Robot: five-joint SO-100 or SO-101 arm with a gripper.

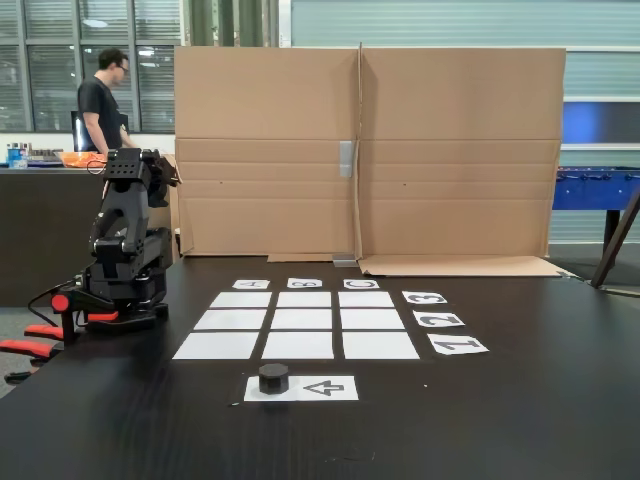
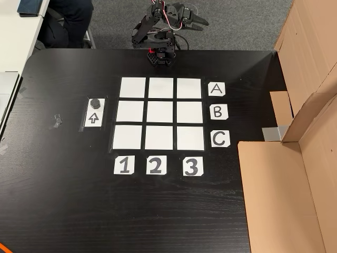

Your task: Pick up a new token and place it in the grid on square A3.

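The token (image 2: 95,102) lies on the arrow strip (image 2: 93,118), well apart from the gripper (image 2: 202,22), jaws part open.

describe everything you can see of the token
The token is a small, squat, dark-grey cylinder, matte like plastic, with a slightly narrower top. It stands upright on one end of the white paper strip, beside the printed arrow that points at it. In the other view it sits outside the grid, off the column labelled 1. Nothing else touches it.
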